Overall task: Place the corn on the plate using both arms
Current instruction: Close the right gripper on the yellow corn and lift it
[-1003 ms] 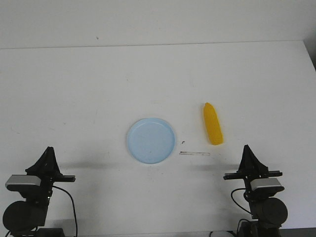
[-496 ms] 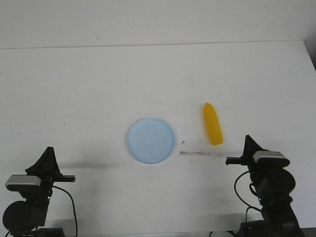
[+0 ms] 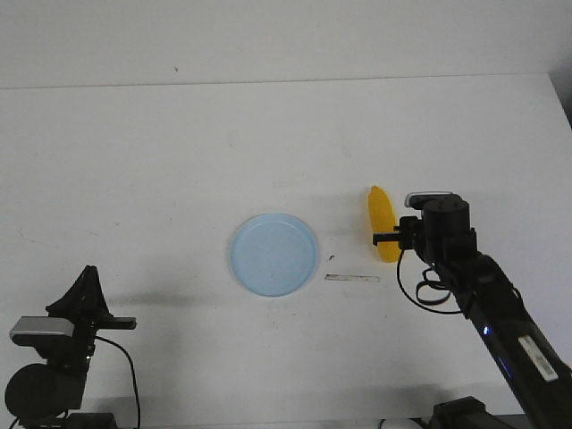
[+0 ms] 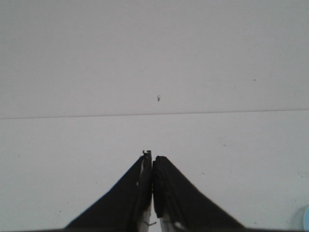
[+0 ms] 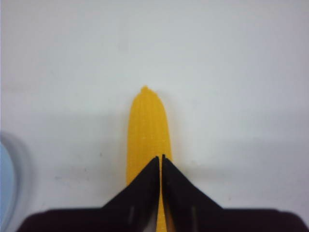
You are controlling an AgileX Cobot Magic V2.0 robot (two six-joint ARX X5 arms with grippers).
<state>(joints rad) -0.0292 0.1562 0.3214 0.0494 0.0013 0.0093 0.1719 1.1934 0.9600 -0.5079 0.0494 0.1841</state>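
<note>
Corn (image 3: pixel 384 225) sits on the table right of the plate (image 3: pixel 273 255), long axis pointing away, right gripper (image 3: pixel 391 238) over it. Right wrist: tips pressed together, empty, lined up along the cob. Left gripper (image 4: pixel 152 166) closed too, parked far off.

Both hands closed, right arm (image 3: pixel 500 313) outstretched

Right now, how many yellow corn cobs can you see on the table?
1. The bright yellow, smooth plastic-looking corn cob lies on the white table, right of the round pale-blue plate, partly behind the right arm's closed black fingers. None seem hidden.
</note>
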